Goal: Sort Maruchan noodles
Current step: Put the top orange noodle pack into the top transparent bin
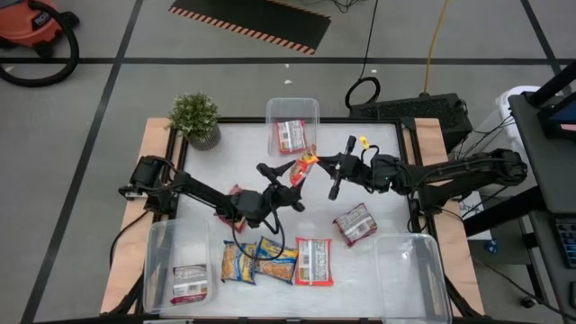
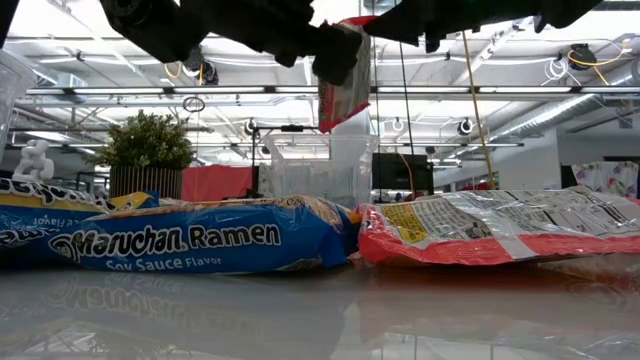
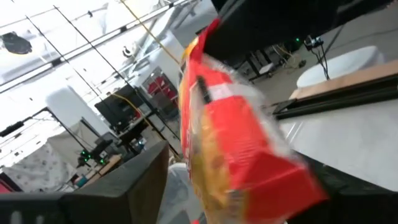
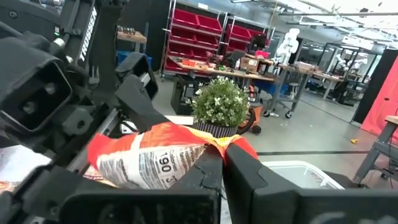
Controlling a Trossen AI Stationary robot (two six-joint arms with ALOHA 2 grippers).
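Note:
A red-orange Maruchan packet [image 1: 306,166] hangs in the air over the table's middle, between both grippers. My left gripper [image 1: 293,176] comes at it from the left and is closing on it. My right gripper [image 1: 320,165] reaches in from the right and is shut on its edge. In the low view the packet [image 2: 345,85] hangs below both dark grippers. Other packets lie flat on the table: two yellow-blue ones [image 1: 256,261], a red-white one [image 1: 314,262] and a red one [image 1: 355,223]. My left gripper has the packet [image 3: 239,149] between its two fingers, one finger [image 3: 134,183] facing each flat side. The packet is lifted clear of the table. Where the pads will meet it is hidden by the packet itself. My right gripper pinches the packet's crimped orange end edge [image 4: 219,144] between its two fingers [image 4: 245,168], level, from the table's right side. The packet [image 4: 149,163] is clear of the table and reaches away from the fingers toward the left arm.
A clear bin at the far edge [image 1: 308,106] holds one packet [image 1: 290,135]. A near-left bin [image 1: 155,261] holds another [image 1: 189,283]. A third clear bin [image 1: 412,270] stands near right. A potted plant [image 1: 196,117] sits at the far-left corner.

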